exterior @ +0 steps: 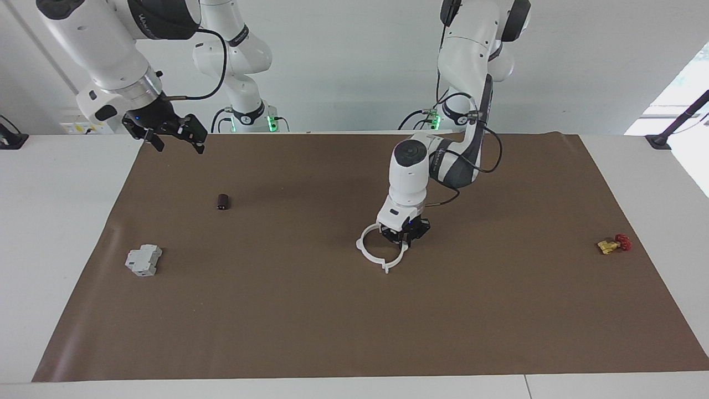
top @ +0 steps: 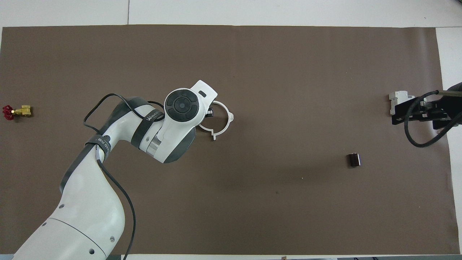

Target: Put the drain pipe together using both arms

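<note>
- The two arcs (exterior: pixel 370 250) are lying flat on the brown mat (exterior: pixel 354 321) near mid-table, closed into one ring (no long axis is being shown by a ring), with end tabs meeting at the edge farther from the robots and a mid-arc tab pointing toward the right arm's end.
- One arc (exterior: pixel 403 254), the one toward the left arm's end, is being gripped by the left gripper (exterior: pixel 404 239); its jaws are clenched on the thin rim from above, so the ring is spreading out from the jaws toward the right arm's end.
- The right gripper (exterior: pixel 173 138) is being held high over the middle of the mat's edge at its own end, jaws released, holding nothing.
- A grey box (exterior: pixel 143 260), a dark cylinder (exterior: pixel 222 201) and a valve (exterior: pixel 614 244) are lying well apart from the ring.
</note>
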`<state>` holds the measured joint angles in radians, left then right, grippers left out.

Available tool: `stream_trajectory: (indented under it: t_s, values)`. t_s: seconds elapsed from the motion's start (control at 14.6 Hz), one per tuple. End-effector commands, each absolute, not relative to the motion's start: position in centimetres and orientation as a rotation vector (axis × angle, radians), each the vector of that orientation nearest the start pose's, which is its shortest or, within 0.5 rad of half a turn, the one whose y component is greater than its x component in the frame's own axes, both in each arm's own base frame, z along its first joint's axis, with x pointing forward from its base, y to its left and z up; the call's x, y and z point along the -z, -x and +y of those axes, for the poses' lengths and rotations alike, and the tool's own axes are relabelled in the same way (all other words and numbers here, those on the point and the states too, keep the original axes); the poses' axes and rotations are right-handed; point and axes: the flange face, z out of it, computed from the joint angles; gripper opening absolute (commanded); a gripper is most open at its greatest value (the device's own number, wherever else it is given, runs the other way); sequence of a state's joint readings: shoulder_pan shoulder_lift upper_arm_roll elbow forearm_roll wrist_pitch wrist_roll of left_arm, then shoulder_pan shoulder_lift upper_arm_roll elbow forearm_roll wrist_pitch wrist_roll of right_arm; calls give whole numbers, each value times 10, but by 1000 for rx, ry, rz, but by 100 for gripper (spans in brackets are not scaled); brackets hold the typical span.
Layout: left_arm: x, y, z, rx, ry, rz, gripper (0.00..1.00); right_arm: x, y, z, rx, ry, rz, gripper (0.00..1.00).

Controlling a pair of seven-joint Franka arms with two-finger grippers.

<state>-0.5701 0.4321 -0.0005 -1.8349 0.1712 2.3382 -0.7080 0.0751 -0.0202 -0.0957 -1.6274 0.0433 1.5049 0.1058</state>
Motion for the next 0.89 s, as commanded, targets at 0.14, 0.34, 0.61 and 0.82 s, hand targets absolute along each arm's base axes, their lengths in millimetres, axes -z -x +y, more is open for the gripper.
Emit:
stream_trajectory:
  t_s: [0.14,0.34,0.61,0.82]
  values:
    - [-296,-532,-340,187,3046,-12,0,-602,-538,-19,-115,3100,136,100]
    - [-300,-529,-339,199,3053,-6,0,-601,-539,-19,-119,3100,134,100]
    - [-299,-527,-341,209,3060,0,0,-600,-539,-19,-122,3100,136,100]
    - [-299,-527,-343,236,3073,9,0,-600,-539,-22,-122,3099,141,100]
